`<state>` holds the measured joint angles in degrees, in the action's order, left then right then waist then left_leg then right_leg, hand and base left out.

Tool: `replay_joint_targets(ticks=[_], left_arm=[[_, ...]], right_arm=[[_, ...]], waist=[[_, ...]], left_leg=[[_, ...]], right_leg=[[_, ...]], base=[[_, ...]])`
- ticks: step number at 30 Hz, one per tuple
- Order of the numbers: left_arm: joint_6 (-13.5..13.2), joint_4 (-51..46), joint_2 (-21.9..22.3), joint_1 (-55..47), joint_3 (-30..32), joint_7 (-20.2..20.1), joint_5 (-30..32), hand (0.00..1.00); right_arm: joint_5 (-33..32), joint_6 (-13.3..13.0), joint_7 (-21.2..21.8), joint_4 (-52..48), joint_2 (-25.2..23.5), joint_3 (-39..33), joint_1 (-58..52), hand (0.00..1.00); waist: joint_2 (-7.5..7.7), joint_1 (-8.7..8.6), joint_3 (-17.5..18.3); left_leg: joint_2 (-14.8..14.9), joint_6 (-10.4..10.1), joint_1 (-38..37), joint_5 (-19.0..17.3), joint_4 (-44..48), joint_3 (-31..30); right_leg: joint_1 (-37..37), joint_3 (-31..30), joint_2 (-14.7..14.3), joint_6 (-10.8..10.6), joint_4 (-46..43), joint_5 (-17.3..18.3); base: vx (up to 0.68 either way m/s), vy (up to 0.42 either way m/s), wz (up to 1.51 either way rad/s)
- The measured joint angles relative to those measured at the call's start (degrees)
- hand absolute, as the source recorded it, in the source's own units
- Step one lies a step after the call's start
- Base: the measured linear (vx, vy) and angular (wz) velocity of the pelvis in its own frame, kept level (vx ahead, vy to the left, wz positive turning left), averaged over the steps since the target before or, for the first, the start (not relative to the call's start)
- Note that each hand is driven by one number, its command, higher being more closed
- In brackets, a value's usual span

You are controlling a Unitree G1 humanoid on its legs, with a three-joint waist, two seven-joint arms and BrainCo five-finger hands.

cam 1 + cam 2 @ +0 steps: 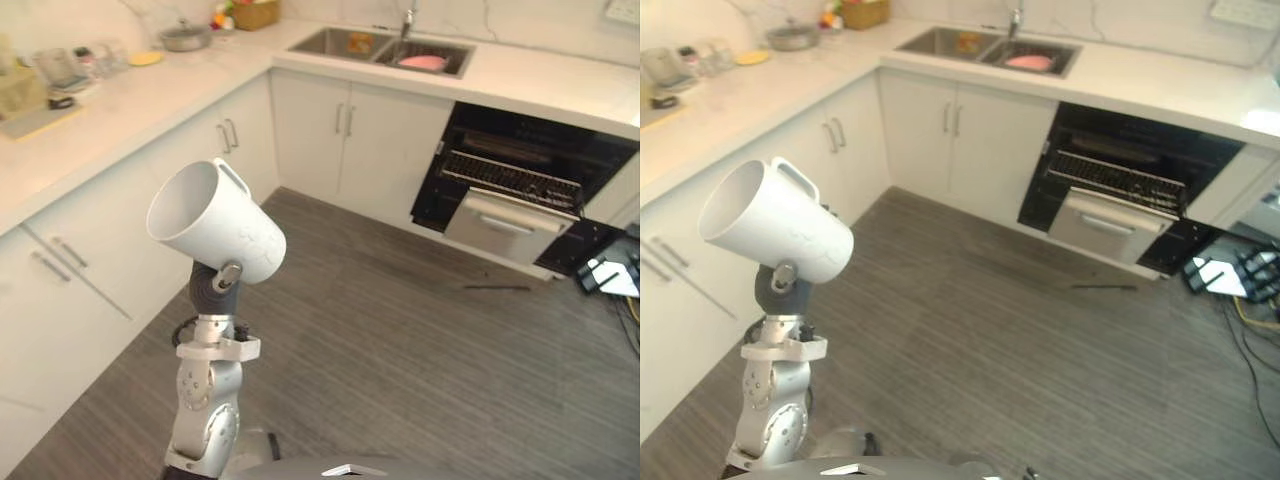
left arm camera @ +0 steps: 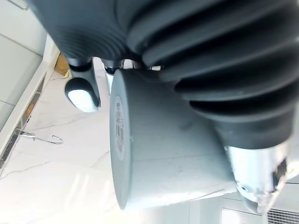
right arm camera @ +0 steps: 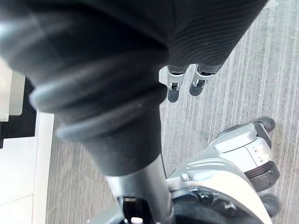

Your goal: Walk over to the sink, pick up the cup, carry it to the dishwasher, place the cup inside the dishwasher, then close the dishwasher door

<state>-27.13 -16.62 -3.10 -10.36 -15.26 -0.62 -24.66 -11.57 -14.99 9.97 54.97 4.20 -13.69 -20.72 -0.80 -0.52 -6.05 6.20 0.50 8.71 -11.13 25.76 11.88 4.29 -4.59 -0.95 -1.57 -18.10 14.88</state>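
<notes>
Floor [image 1: 400, 350]: grey planks, bare between the robot and the machine; the walk looks best taken straight across, turning right.
Counter [image 1: 150, 100]: white, L-shaped, on the robot's left and ahead; staying well apart from its edge should spare the raised arm a knock.
Dishwasher [image 1: 540, 130]: ahead to the right under the counter, standing open, dark inside with a wire rack [image 1: 510, 178] showing. This is where the carry ends.
Sink [image 1: 318, 42]: set into the far counter, left of the dishwasher.
Cup [image 1: 215, 225]: white, with a handle on its upper side, held high over the floor and tilted, mouth toward the left-hand counter. Carrying seems the step in hand (placing is not yet near).
Left hand [image 1: 213, 288]: under the cup, wrapped round its lower body near the base. A firm, steady hold probably matters most; lower the arm only near the rack.
Right hand [image 3: 173, 88]: hanging over the floor, fingers loose, holding nothing.
</notes>
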Motion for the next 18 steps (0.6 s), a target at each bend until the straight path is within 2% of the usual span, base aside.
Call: replay_joint_targets(ticks=[1,2,3,4,6,7,18], left_arm=[[0.02,-0.01,-0.60,-0.64,-0.23,0.11,0.00,1.00],[0.01,-0.02,-0.76,-1.18,-0.37,0.16,-0.01,1.00],[0.01,0.05,-0.79,-1.35,-0.45,0.21,-0.02,1.00],[-0.14,0.04,-0.76,-1.37,-0.61,0.24,-0.02,1.00],[-0.68,0.04,-0.81,-1.35,-0.89,0.27,-0.01,1.00],[-0.40,1.67,-1.40,1.46,-5.70,1.67,0.29,1.00],[-0.49,1.67,-1.22,1.41,-4.34,1.72,0.22,1.00]], right_arm=[[-0.01,-0.38,-0.14,-0.06,-1.38,-0.67,-1.08,0.00],[-0.02,-0.40,-0.45,-0.03,-1.81,-0.93,-1.31,0.00],[-0.03,-0.40,-0.54,-0.02,-1.90,-0.99,-1.40,0.00],[0.03,-0.38,-0.70,0.14,-2.02,-0.92,-1.50,0.00],[0.21,-0.36,-1.32,0.29,-2.32,-0.51,-1.62,0.00],[0.14,-2.30,-1.24,2.47,-2.78,-2.40,-2.54,0.00],[-0.32,-2.30,-1.22,2.16,-3.20,-2.08,-2.45,0.00]], waist=[[1.25,-0.55,0.77],[1.72,-0.46,1.05],[1.00,-0.64,0.70],[1.39,-0.63,1.06],[2.13,-0.66,1.91],[3.10,-2.72,5.83],[3.60,-2.94,5.23]], left_leg=[[-0.79,0.09,-1.61,-0.02,-2.12,0.49],[-0.83,0.27,-3.32,-0.13,-3.52,0.66],[-0.69,0.38,-4.19,-0.20,-4.14,0.62],[-0.74,0.39,-5.97,-0.21,-5.52,0.90],[-1.18,0.37,-7.42,-0.21,-7.06,1.55],[-5.05,-0.84,-12.73,9.79,-25.09,2.95],[-5.12,-0.77,-14.82,8.74,-25.82,4.93]], right_leg=[[0.09,0.37,0.69,-0.28,-0.25,-0.91],[0.00,0.39,0.71,-0.45,-1.82,-1.77],[-0.26,0.28,0.85,-0.57,-2.19,-1.00],[0.13,0.32,0.84,-0.31,-1.02,-0.41],[-0.35,0.29,1.22,0.13,2.19,-2.56],[-0.01,-0.85,3.08,-2.04,11.14,-6.87],[-0.34,0.35,3.80,-2.50,9.36,-6.37]], base=[[0.35,0.070,-0.04],[0.28,0.082,-0.03],[0.20,0.043,-0.04],[0.18,0.012,-0.02],[0.09,-0.029,-0.04],[0.00,0.000,0.00],[0.00,-0.003,-0.08]])
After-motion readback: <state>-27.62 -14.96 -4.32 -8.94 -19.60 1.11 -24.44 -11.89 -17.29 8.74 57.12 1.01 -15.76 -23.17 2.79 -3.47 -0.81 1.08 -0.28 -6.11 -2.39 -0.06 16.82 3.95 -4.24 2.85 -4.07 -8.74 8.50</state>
